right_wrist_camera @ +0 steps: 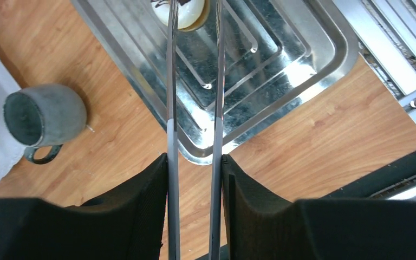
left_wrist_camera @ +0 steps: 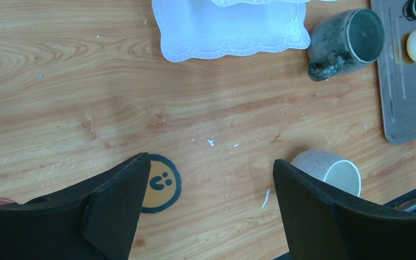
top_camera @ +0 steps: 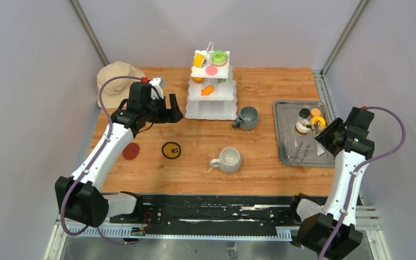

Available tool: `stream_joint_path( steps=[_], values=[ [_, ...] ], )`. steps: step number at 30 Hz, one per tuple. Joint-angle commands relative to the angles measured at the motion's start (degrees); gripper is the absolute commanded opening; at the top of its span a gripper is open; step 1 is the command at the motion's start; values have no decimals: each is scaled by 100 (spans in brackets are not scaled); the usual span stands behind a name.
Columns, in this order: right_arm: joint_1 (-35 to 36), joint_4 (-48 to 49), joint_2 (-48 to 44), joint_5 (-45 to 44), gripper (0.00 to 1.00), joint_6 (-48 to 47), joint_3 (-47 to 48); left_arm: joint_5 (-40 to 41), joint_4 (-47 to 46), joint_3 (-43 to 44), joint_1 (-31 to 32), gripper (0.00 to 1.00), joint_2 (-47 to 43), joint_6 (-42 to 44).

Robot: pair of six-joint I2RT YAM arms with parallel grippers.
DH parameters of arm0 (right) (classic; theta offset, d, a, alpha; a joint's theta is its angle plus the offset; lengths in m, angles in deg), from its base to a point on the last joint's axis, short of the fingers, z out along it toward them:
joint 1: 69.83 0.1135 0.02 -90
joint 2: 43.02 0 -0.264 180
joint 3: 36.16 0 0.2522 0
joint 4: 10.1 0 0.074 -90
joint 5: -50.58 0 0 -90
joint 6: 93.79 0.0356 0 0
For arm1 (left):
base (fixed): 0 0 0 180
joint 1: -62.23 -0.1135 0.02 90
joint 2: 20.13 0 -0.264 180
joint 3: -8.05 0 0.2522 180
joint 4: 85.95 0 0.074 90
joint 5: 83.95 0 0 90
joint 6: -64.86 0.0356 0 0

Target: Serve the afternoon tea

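Right jaws pinch tongs (right_wrist_camera: pixel 171 81), tips at a yellow ring-shaped pastry (right_wrist_camera: pixel 187 13) on the tray (right_wrist_camera: pixel 303 49) by the tabletop's (top_camera: pixel 195 168) right edge, likely to carry it to the far-edge stand (top_camera: pixel 211 108); left jaws hang spread.

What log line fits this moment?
left fingers: open, over table | right fingers: shut on tongs | tongs: tips at yellow ring-shaped pastry on tray

white pastry (right_wrist_camera: pixel 190 15) beyond the tongs (right_wrist_camera: pixel 172 142), cropped by top edge
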Motion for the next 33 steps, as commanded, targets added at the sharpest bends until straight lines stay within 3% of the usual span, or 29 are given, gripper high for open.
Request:
stream_joint_path(
  steps=[1, 11, 33],
  values=[
    [-259, 459, 20, 757, 39, 82, -140, -95, -114, 25, 37, 88, 22, 80],
    [-384, 801, 541, 1253, 39, 233, -256, -30, -150, 6, 40, 88, 4, 57],
    [-393, 818, 900, 897, 41, 151, -236, -12, -132, 45, 39, 88, 20, 37]
  ],
)
